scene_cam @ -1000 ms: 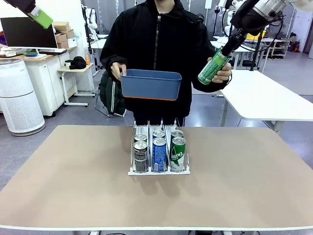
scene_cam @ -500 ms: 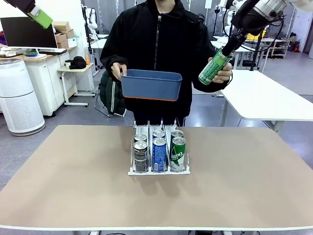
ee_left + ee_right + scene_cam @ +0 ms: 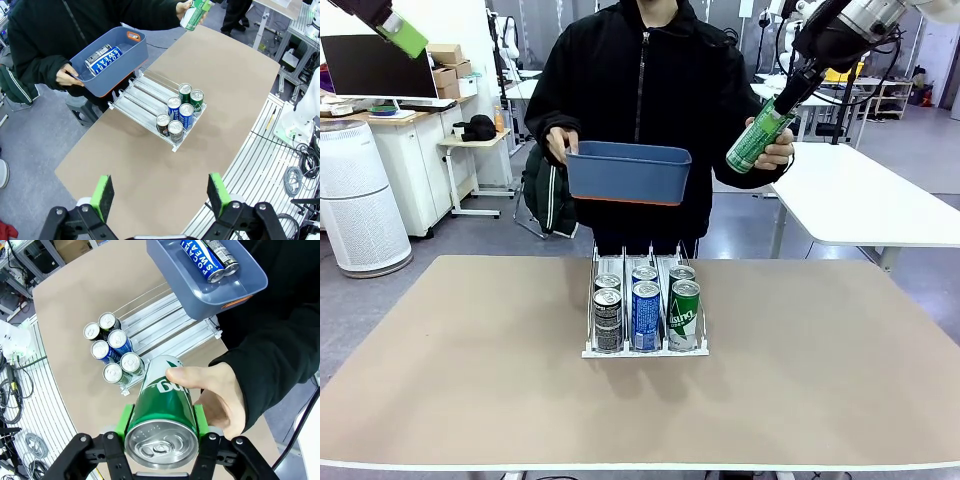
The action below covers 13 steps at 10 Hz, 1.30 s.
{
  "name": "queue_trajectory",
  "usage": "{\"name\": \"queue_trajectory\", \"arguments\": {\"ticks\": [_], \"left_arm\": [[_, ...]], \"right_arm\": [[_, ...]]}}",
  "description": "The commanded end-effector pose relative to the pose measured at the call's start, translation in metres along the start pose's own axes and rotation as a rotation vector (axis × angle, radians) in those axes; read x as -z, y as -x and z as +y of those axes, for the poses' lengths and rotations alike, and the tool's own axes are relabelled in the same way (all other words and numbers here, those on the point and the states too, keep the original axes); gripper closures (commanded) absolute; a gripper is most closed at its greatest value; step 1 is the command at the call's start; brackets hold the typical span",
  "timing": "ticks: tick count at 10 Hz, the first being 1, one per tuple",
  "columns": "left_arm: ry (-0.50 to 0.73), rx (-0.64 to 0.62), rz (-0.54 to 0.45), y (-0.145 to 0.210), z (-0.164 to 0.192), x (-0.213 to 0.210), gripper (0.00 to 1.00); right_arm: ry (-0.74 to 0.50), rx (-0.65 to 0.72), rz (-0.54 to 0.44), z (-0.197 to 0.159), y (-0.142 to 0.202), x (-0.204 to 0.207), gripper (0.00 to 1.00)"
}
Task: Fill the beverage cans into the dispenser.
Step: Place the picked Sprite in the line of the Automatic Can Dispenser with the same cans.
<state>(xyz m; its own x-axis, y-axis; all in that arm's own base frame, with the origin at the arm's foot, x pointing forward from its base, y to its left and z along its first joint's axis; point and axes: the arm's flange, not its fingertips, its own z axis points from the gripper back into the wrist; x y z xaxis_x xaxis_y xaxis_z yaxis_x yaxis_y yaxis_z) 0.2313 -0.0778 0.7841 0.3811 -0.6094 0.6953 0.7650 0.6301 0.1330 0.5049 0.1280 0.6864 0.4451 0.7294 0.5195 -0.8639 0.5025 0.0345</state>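
My right gripper (image 3: 779,107) is up high at the far right, well above the table (image 3: 470,390), with its jaws clamped on a green can (image 3: 757,138). In the right wrist view the two green pads (image 3: 125,423) press on opposite sides of the green can (image 3: 165,407) just below its silver top, and the can body points away from the camera between them. The person's hand (image 3: 216,399) is wrapped round the same can farther down, thumb across the label, so both of us have hold of it.

My left gripper (image 3: 160,194) hangs high above the near-left corner of the table with its jaws spread wide and nothing between them.

The dispenser (image 3: 645,351) sits at the middle of the table. Six cans stand at its near end, two in each lane: black-and-silver in the left lane (image 3: 608,320), blue in the middle (image 3: 646,315), green in the right (image 3: 684,313). The far ends of the lanes (image 3: 140,96) are bare.

The person's other hand (image 3: 558,143) holds a blue bin (image 3: 628,175) above the far end of the dispenser. Inside it lie a blue Pocari Sweat can (image 3: 202,258) and a dark can (image 3: 223,255), side by side.
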Motion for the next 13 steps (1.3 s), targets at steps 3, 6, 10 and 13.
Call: {"name": "queue_trajectory", "arguments": {"ticks": [3,6,10,13], "left_arm": [[0.001,-0.012,-0.006,-0.0007,-0.0001,0.0004,0.0],[0.001,-0.012,-0.006,-0.0007,-0.0001,0.0004,0.0],[0.001,-0.012,-0.006,-0.0007,-0.0001,0.0004,0.0],[0.001,-0.012,-0.006,-0.0007,-0.0001,0.0004,0.0]], "right_arm": [[-0.003,-0.005,0.0,0.0023,-0.0012,0.0007,0.62],[-0.003,-0.005,0.0,0.0023,-0.0012,0.0007,0.62],[-0.003,-0.005,0.0,0.0023,-0.0012,0.0007,0.62],[-0.003,-0.005,0.0,0.0023,-0.0012,0.0007,0.62]]}}
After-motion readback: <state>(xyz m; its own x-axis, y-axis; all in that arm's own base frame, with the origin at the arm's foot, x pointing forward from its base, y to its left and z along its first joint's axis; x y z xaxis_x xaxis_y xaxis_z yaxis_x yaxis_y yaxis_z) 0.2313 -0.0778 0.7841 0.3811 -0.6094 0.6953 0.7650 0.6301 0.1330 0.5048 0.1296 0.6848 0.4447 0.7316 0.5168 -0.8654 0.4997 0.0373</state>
